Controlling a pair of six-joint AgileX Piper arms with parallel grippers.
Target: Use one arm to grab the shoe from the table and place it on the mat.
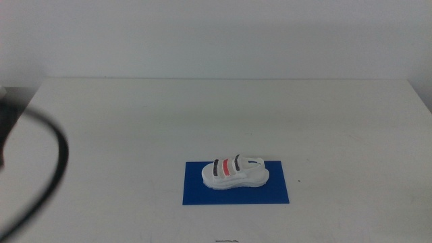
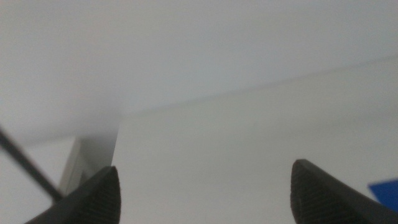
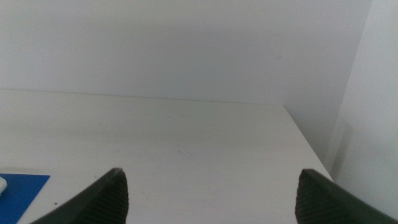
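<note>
The shoe point(image 1: 234, 172), white with a chunky sole, two black straps and one red strap between them, lies on the blue mat point(image 1: 237, 183) in the lower centre of the middle view's frame. It rests lengthwise along the mat, nearer its upper edge, with blue showing on every side of the sole. The mat lies flat on the white table point(image 1: 202, 115), which fills most of the frame below a pale wall. No end effector touches the shoe. At the left edge of the frame a dark looping cable point(image 1: 52, 169) and a blurred dark part of the left arm point(image 1: 8, 115) come into view, well apart from the mat. In the left wrist view the left end effector point(image 2: 205, 196) has its jaws spread wide and grasps nothing, a corner of the mat point(image 2: 385, 190) showing beside one jaw. In the right wrist view the right end effector point(image 3: 211, 196) is likewise released and empty over bare table, with a corner of the mat point(image 3: 22, 190) and a sliver of the shoe point(image 3: 2, 184) at the frame's lower left.
</note>
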